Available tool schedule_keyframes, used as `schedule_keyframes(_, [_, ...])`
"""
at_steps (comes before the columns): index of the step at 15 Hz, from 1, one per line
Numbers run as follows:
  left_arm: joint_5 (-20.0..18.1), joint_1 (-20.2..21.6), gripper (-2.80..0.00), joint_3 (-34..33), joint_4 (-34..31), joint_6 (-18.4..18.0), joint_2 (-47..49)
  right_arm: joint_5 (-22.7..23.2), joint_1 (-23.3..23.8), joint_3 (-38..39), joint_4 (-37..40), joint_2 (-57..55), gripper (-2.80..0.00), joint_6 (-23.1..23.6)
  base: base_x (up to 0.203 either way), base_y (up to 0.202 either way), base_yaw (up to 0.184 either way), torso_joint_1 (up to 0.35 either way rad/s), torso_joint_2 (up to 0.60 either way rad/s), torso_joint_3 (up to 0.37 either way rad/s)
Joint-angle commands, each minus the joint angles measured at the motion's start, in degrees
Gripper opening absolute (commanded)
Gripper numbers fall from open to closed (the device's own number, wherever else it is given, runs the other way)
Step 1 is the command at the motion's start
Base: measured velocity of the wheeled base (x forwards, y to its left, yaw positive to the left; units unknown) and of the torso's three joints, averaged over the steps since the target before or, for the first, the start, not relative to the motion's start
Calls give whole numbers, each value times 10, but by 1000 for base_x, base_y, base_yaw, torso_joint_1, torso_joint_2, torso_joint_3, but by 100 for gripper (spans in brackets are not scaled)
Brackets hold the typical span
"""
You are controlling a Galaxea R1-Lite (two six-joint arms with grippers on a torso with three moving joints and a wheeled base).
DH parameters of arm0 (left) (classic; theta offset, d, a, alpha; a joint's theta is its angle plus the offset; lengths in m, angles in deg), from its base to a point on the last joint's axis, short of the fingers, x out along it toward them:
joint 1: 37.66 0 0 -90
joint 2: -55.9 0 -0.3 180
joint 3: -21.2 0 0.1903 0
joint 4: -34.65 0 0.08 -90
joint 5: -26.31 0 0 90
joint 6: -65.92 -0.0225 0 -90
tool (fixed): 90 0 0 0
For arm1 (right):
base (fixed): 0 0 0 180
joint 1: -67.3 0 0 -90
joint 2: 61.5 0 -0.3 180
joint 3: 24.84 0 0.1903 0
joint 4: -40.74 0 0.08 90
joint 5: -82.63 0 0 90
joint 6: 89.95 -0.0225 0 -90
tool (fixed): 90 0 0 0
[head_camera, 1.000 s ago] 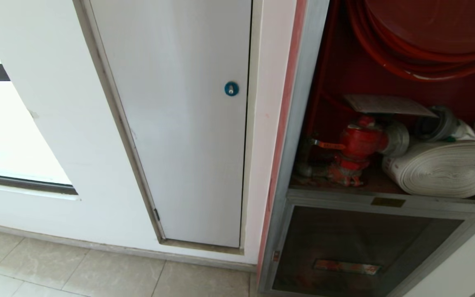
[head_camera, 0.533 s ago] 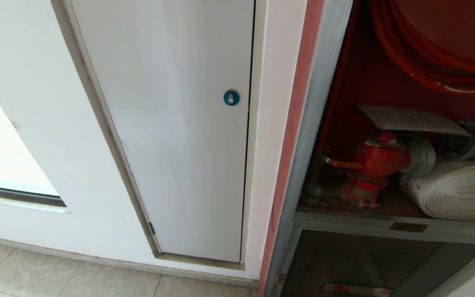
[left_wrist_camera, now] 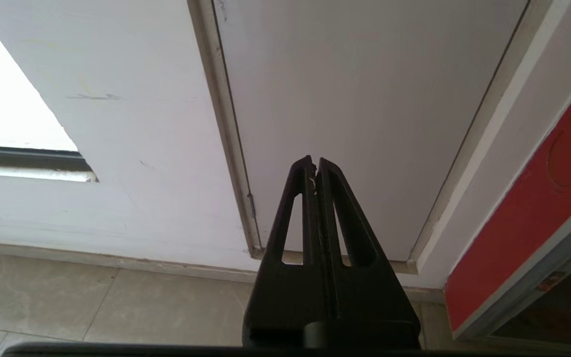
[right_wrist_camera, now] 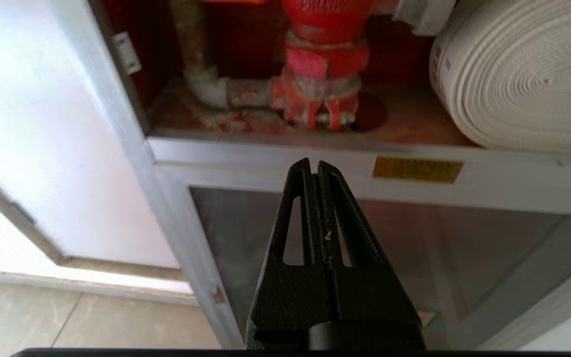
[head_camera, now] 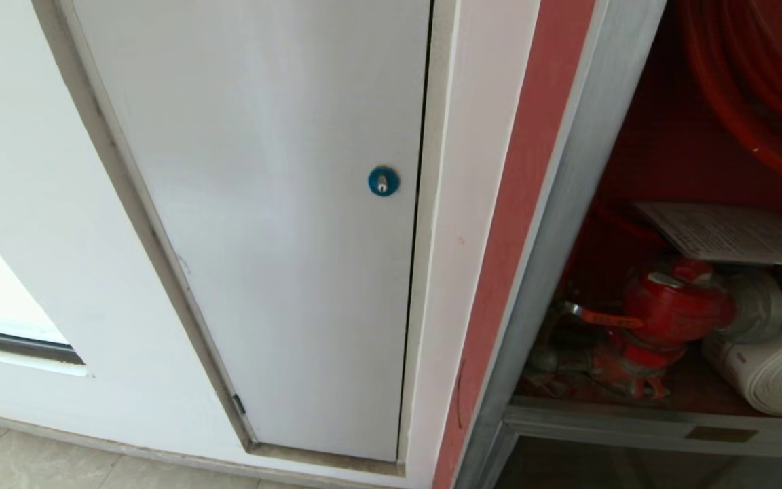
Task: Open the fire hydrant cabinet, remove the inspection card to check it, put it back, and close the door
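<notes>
Facing an open fire hydrant cabinet [head_camera: 554, 224], I hold both arms low with nothing in hand: my left gripper [left_wrist_camera: 314, 166] is clenched shut before the plain white panel [head_camera: 275, 224] with its blue lock [head_camera: 383, 181], my right gripper [right_wrist_camera: 314, 167] clenched shut just short of the cabinet's grey sill. The inspection card [head_camera: 730, 234] lies flat above the red valve [head_camera: 676, 305], beside the white rolled hose [head_camera: 771, 373], at the far right edge of my head view. The door is out of sight. The risk, as I judge it: a reach from this offset stance could clip the frame or valve, or nudge the thin card off its perch.
</notes>
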Motion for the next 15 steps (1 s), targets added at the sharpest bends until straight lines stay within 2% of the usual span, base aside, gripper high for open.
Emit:
schedule_keyframes(1, [0, 0, -280, 0, 0, 1, 0, 0, -1, 0, 0, 0, -280, 1, 0, 0, 0, 0, 0, 0])
schedule_keyframes(15, [0, 0, -280, 0, 0, 2, 0, 0, 0, 0, 0, 0, -280, -5, 0, 0, 0, 0, 0, 0])
